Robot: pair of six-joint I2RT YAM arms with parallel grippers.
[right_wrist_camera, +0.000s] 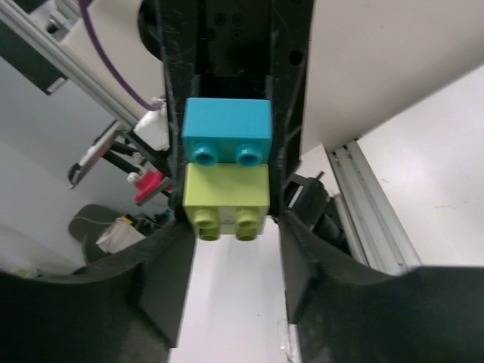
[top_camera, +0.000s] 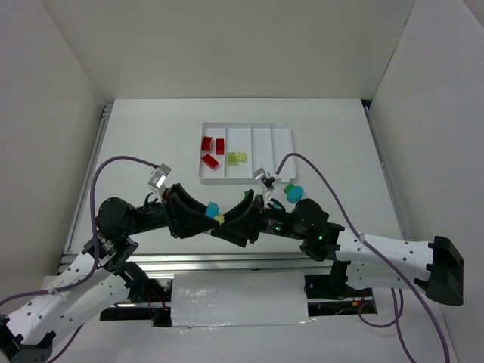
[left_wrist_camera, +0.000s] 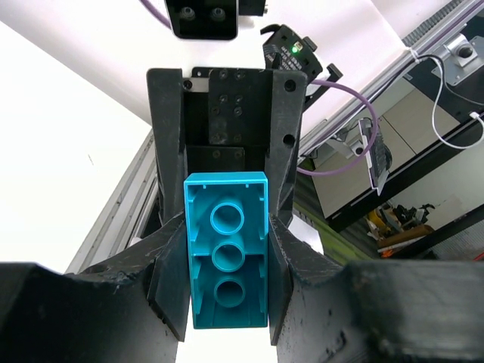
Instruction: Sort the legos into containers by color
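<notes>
Both arms meet high over the table [top_camera: 151, 151], at 6 o'clock from the tray [top_camera: 281, 151]. I find the left gripper [left_wrist_camera: 227, 283] pinched on the long sides of a cyan brick [left_wrist_camera: 227, 257], whose hollow underside with three tubes faces the left wrist camera. On the right wrist view a yellow-green brick [right_wrist_camera: 227, 198] is joined to the cyan brick, directly at its 6 o'clock, with both bricks' studs facing that camera. The right gripper [right_wrist_camera: 236, 249] brackets the yellow-green brick closely at its fingertips. A thin gap seems to show on one side, so I cannot tell whether the pads bear on it. From above, the stacked pair sits between the two grippers, clear of the tray. In the tray, three red bricks [top_camera: 211, 149] lie in the compartment at the 9 o'clock end, and yellow-green pieces [top_camera: 237, 158] lie in the next one along. The other two compartments show bare white floor. A rounded cyan piece [top_camera: 296, 193] lies on the table at 4 o'clock off the tray's near corner, with a green piece [top_camera: 290, 186] touching it at 10 o'clock.
</notes>
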